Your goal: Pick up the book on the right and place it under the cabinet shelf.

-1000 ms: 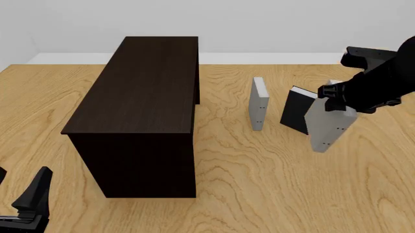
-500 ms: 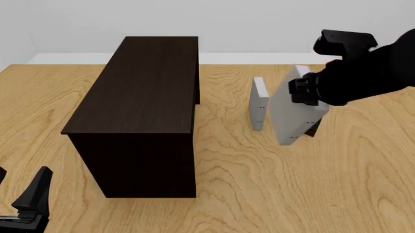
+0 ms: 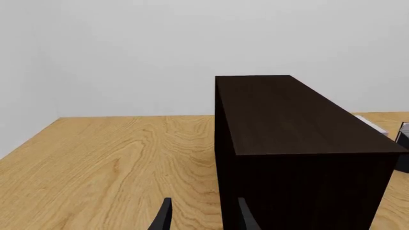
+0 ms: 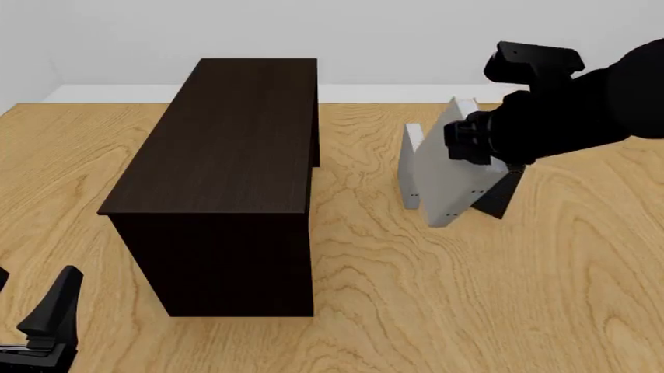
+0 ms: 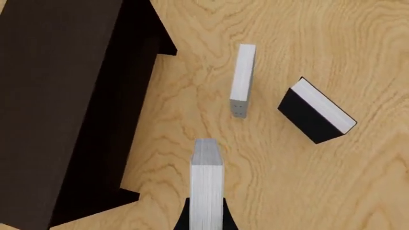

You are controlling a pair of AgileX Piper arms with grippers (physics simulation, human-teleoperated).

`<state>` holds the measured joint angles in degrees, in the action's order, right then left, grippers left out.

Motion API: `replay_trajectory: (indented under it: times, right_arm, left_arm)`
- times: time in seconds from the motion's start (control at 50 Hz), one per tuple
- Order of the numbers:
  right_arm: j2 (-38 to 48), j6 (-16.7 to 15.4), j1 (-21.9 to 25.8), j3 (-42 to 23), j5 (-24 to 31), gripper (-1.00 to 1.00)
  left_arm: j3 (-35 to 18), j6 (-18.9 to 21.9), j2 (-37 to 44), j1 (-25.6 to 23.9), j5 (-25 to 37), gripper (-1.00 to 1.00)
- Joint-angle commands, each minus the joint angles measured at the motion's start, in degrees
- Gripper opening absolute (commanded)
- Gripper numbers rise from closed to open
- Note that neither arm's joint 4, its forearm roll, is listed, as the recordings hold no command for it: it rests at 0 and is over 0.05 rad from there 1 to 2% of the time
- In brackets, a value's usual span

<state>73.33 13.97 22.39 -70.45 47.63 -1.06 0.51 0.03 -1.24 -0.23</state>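
Holding one grey book [image 4: 453,183] up off the table [image 4: 436,295] with our right gripper [image 5: 206,221] clamped on it, we are seeing three books: another grey book [image 4: 414,167], one black book [image 5: 315,117]. Our left gripper [image 3: 203,219] is sitting apart near one cabinet shelf [image 4: 233,155].

Bare table lane between cabinet and books.
The second grey book [image 4: 413,167] and black book [image 4: 500,193] stand upright right of the cabinet shelf [image 4: 223,155]; bare table [image 4: 363,249] lies between.
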Motion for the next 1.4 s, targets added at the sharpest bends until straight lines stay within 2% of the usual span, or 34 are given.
replay_trajectory:
  times: [0.02,0.12,0.26,0.44,0.6,0.9,1.04,1.08,1.26,1.3,1.4]
  right_arm:
    - [4.03,10.85,-2.36,-0.40,-2.75,-1.00]
    - [6.28,13.29,-0.97,-0.85,-5.11,-1.00]
    - [7.32,19.71,1.47,2.25,-11.82,-1.00]
    - [9.47,24.73,2.37,6.06,-20.46,-1.00]
    - [11.15,26.88,1.77,7.07,-24.73,-1.00]
    - [16.11,28.41,-0.84,6.38,-29.90,-1.00]
    - [16.02,32.16,0.89,9.99,-34.92,-1.00]
    - [16.46,31.82,0.50,9.45,-34.99,-1.00]
    - [17.32,35.31,1.92,12.35,-40.73,-1.00]
    - [17.72,35.03,2.06,12.13,-40.85,-1.00]
    - [19.11,36.64,3.12,13.69,-44.86,-1.00]
  left_arm:
    - [0.11,0.03,-0.01,0.00,-0.07,1.00]
    - [-0.49,0.04,0.09,0.00,0.46,1.00]
    - [-0.66,0.05,0.08,0.00,0.65,1.00]
    - [-0.67,0.03,0.08,0.01,0.79,1.00]
    - [-0.02,0.08,-0.01,0.02,0.10,1.00]
    - [-0.51,0.07,0.09,0.03,0.56,1.00]
    - [0.00,0.07,-0.01,0.03,0.17,1.00]
    - [-0.02,0.06,-0.01,0.03,0.23,1.00]
    - [0.07,0.06,-0.01,0.04,0.19,1.00]
    - [0.05,0.06,-0.01,0.04,0.18,1.00]
    - [-0.62,0.08,0.09,0.04,0.70,1.00]
